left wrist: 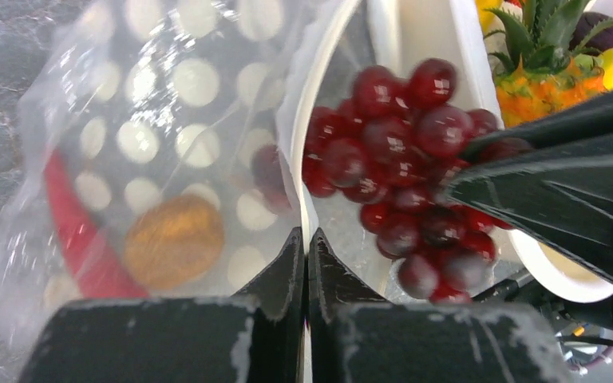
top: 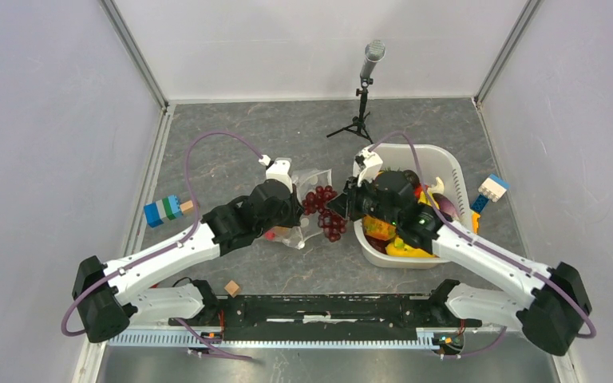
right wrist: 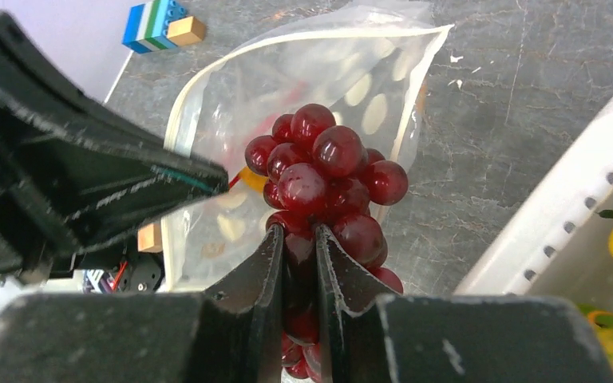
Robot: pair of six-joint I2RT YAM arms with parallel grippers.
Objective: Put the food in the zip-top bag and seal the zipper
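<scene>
The clear dotted zip-top bag [top: 303,209] lies between the two arms with its mouth open toward the right. My left gripper [left wrist: 306,239] is shut on the bag's white zipper edge [left wrist: 303,152] and holds the mouth up. Inside the bag I see a red piece [left wrist: 76,239] and a brown round piece [left wrist: 174,241]. My right gripper [right wrist: 296,239] is shut on the dark red grapes [right wrist: 323,171] and holds the bunch at the bag's mouth [right wrist: 207,88]. The grapes also show in the top view [top: 325,209]. More food, a pineapple [left wrist: 547,72] among it, lies in the basket.
A white plastic basket [top: 447,163] with toy food stands at the right. A microphone on a small tripod [top: 361,104] stands at the back. Building blocks lie at the left [top: 164,210] and right [top: 491,190]. A small wooden cube [top: 231,287] lies near the front rail.
</scene>
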